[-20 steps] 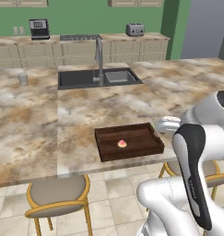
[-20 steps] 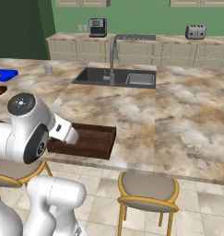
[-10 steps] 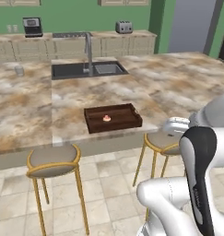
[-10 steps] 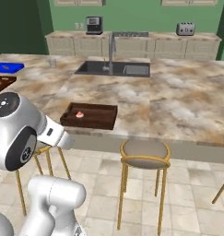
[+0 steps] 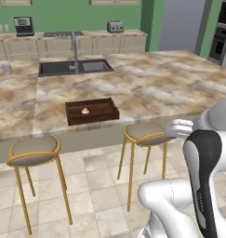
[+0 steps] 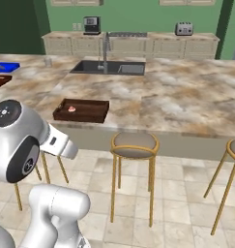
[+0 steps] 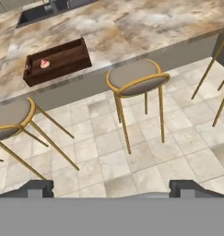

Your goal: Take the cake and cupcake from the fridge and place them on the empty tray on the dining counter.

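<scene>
While the hand (image 7: 111, 186) hangs fully open and empty above the tiled floor (image 7: 132, 156) and a stool (image 7: 134, 78), the cupcake (image 7: 44, 64) sits inside the tray (image 7: 62, 64) near the surface (image 7: 132, 27) edge.

green walls (image 5: 77, 9) rose behind beige cabinets (image 6: 138, 46) that carried a toaster (image 6: 183, 29) and coffee machine (image 6: 92, 24). round gold-legged stools (image 6: 134, 145) stood on beige floor tiles (image 7: 132, 156) below them.
</scene>
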Robot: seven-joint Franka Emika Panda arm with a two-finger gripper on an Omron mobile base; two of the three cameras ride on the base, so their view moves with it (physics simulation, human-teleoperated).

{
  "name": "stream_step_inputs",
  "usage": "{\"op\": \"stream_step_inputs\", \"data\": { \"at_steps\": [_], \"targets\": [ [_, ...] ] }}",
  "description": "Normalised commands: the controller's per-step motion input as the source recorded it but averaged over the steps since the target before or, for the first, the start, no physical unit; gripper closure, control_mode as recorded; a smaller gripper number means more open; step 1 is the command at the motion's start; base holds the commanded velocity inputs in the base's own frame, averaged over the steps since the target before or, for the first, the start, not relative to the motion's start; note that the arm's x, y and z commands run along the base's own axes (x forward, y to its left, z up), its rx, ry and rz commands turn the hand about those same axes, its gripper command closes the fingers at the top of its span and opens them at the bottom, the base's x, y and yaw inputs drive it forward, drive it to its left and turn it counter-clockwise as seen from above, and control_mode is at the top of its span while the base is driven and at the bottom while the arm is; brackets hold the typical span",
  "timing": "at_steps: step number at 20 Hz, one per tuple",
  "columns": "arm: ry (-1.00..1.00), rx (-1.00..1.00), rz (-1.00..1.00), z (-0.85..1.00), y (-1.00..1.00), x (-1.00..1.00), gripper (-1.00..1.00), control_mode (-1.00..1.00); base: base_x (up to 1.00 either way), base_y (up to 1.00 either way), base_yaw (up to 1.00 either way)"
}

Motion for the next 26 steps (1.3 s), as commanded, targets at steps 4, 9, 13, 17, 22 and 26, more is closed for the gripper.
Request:
{"op": "stream_step_inputs", "data": {
  "at_steps": [4,9,13,17,22,26],
  "targets": [
    [0.00,0.00,0.00,0.00,0.00,0.00,-1.00,1.00,-0.09,-1.00,-0.03],
    [0.00,0.00,0.00,0.00,0.00,0.00,-1.00,1.00,0.17,-1.00,0.00],
    [0.00,0.00,0.00,0.00,0.00,0.00,-1.00,1.00,0.07,-1.00,-0.34],
    [0.00,0.00,0.00,0.00,0.00,0.00,-1.00,1.00,0.19,-0.74,-0.76],
    [0.00,0.00,0.00,0.00,0.00,0.00,-1.00,1.00,0.24,-0.39,-0.90],
    [0.00,0.00,0.00,0.00,0.00,0.00,-1.00,1.00,0.25,-0.35,-0.89]
  ]
}}
